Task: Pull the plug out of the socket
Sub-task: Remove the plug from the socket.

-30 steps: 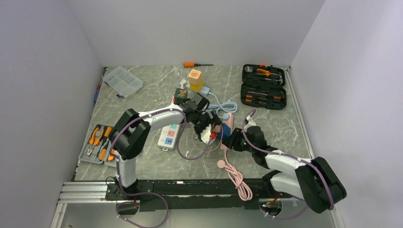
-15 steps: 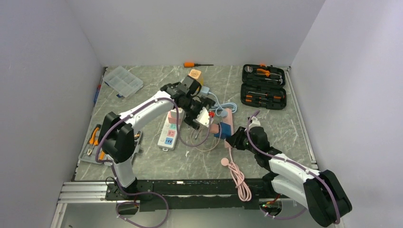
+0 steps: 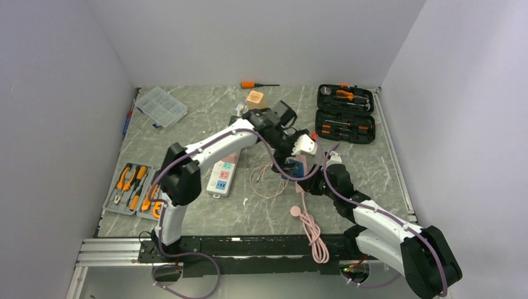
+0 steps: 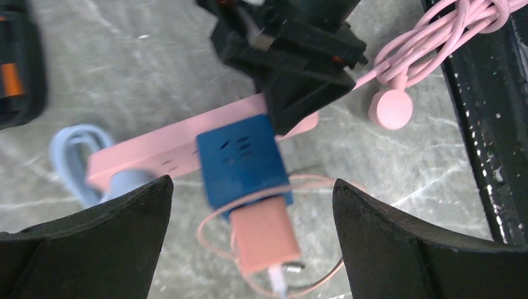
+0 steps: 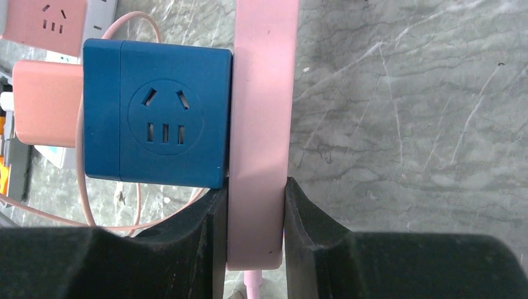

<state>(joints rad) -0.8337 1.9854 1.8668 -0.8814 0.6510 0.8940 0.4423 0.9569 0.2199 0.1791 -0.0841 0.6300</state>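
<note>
Top view: left gripper hangs over the blue cube adapter, right gripper low beside it. Left wrist: 2 fingers spread wide, adapter between them, seated against the pink power strip. Right wrist: 2 fingers clamp that strip, adapter just left.

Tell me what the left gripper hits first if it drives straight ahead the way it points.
Probably the pink plug seated in the blue adapter cube: it lies centred ahead of the open left gripper, though depth is unclear.
</note>
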